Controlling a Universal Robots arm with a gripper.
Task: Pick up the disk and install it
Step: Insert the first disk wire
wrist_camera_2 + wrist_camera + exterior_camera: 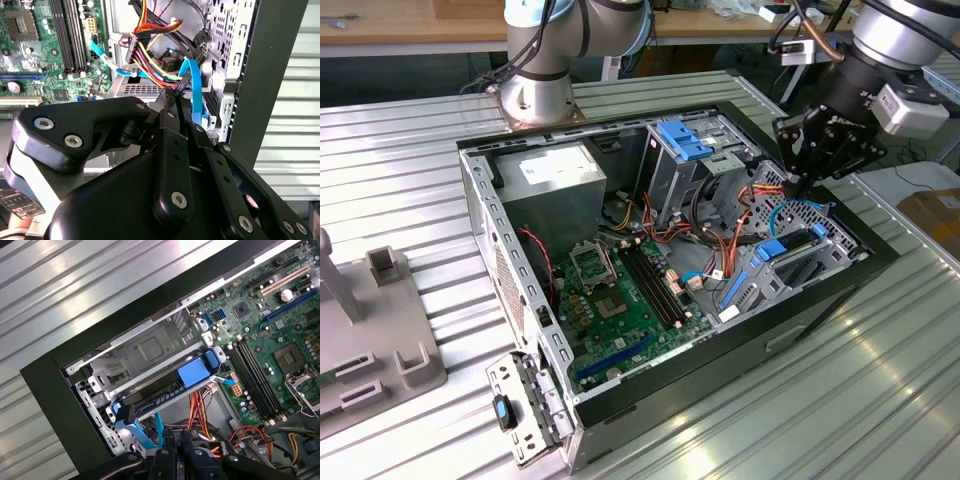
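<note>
Black gripper (800, 186) hangs at the exterior view's upper right, over the drive corner of the open case (720, 375). The disk (798, 262) lies seated in its bay there. In the second wrist view the fingers (171, 130) are drawn together, apparently pinching the black plug (176, 89) of a multicoloured power cable (196, 85). Good practice, I judge, is to hold that plug square to its socket and press straight, clear of neighbouring wires. In the first wrist view the disk sits between blue rails beneath the grey cage (150, 347), with the gripper close beside it.
</note>
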